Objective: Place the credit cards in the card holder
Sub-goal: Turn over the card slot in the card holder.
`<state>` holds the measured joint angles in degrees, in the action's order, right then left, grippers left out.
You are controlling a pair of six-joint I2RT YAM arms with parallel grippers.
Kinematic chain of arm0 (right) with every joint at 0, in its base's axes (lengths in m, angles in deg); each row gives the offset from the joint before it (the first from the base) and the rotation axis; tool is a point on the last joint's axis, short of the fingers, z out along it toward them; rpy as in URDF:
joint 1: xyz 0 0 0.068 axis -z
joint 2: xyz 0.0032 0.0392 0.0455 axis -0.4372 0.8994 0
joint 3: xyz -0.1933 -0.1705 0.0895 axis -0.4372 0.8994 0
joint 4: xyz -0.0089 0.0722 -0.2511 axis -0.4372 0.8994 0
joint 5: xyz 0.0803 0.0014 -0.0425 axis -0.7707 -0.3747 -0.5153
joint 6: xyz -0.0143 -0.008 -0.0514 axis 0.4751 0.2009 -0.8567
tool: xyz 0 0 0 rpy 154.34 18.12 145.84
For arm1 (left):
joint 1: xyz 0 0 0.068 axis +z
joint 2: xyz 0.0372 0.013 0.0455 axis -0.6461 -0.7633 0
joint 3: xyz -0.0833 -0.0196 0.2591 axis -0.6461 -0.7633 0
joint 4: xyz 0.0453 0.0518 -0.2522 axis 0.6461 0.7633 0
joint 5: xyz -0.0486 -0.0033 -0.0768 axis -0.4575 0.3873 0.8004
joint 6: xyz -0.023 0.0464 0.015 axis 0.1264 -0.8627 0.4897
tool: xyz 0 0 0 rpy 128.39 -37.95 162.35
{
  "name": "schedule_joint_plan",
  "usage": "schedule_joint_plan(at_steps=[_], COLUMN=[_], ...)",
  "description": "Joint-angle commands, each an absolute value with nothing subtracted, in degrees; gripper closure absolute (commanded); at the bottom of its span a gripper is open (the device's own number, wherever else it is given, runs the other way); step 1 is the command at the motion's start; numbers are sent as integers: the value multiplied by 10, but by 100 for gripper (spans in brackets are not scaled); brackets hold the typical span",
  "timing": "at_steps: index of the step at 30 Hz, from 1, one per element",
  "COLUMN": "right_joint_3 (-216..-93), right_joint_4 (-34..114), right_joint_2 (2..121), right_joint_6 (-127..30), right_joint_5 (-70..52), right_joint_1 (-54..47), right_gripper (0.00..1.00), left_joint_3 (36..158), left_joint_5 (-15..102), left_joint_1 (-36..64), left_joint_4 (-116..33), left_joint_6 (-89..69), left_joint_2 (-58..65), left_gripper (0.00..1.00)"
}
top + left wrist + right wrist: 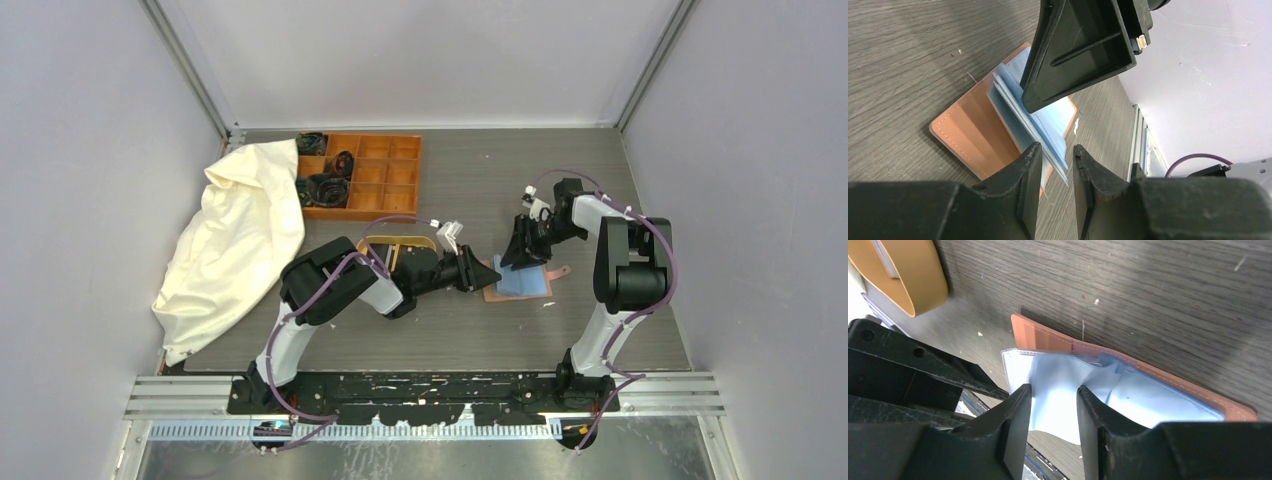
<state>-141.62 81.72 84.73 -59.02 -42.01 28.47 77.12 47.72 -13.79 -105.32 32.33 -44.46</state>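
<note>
Room: pale grey walls close around a grey wood-grain table (450,335), with both arms bolted at its near edge.
Card holder (497,293): lies open and flat on the table, right of the middle, between the two arms. Its reddish-brown leather is face down.
Sleeves (1050,127): pale blue and clear, fanned out over the leather. Several leaves stand lifted off it rather than lying flat.
Snap tab (562,270): sticks out from the holder's right side, towards the right arm.
Left gripper (494,273): reaches in low from the left, tips at the holder's left edge. The jaws are parted by a narrow gap. A corner of the blue leaves sits right at the tips, but nothing looks pinched.
Right gripper (521,258): comes down from the far side, with one finger planted on the blue leaves. The jaws stand apart with blue showing in the gap, not clenched on it.
Oval wooden tray (408,246): just left of the holder, partly hidden behind the left arm.
Orange compartment box (385,175): at the far left of the table, with dark items in its left cells.
Cream cloth (235,240): heaped along the left side, lapping against the box.
</note>
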Motion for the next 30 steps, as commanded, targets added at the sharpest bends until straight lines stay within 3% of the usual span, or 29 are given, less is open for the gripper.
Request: schedule_joint_plan(at_steps=[1, 16, 22, 30], right_joint_3=[-1430, -1432, -1431, -1437], right_joint_4=[824, 827, 827, 839], right_joint_2=[846, 800, 777, 778], right_joint_6=[-607, -647, -659, -663], right_joint_5=[-385, -315, -299, -316], right_joint_1=[281, 285, 308, 328], right_gripper=[58, 66, 68, 69], left_joint_3=[789, 746, 778, 883], left_joint_5=[486, 469, 484, 481], left_joint_1=[-140, -132, -137, -154], left_joint_4=[-1077, -1044, -1025, -920], left_joint_6=[326, 286, 294, 251], left_joint_2=[-432, -368, -391, -432], left_gripper=[69, 67, 71, 84])
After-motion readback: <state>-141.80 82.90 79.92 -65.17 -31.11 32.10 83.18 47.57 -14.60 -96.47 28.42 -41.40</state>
